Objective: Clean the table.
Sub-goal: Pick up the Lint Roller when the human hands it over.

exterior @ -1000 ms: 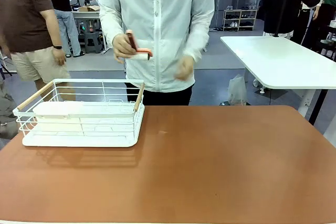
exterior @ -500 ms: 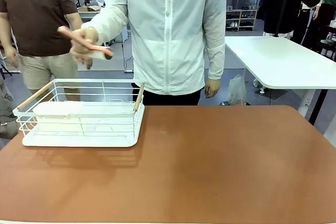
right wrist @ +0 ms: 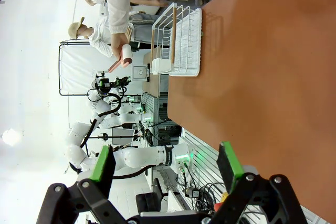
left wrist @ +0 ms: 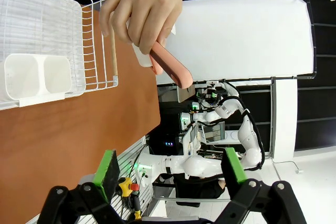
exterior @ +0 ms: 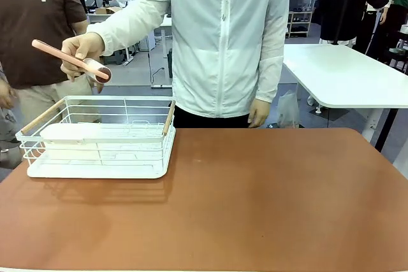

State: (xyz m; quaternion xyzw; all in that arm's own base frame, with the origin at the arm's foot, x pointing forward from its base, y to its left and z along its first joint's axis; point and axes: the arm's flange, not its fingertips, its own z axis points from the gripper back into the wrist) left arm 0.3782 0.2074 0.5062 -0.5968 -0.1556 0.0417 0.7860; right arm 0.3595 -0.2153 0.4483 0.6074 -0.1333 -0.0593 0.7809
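L jaws and R jaws both wide open, empty, well clear of the bench (exterior: 255, 208). Bench lies ahead of each pair, not btwn them. Person's hand (exterior: 81, 48) holds pink roller (exterior: 51, 50) above basket (exterior: 102, 171) at bench's L end.

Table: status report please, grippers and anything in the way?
Left gripper open, empty; right gripper same. Table carries white wire basket, left end. Person's hand holds pink lint roller up, beyond basket.
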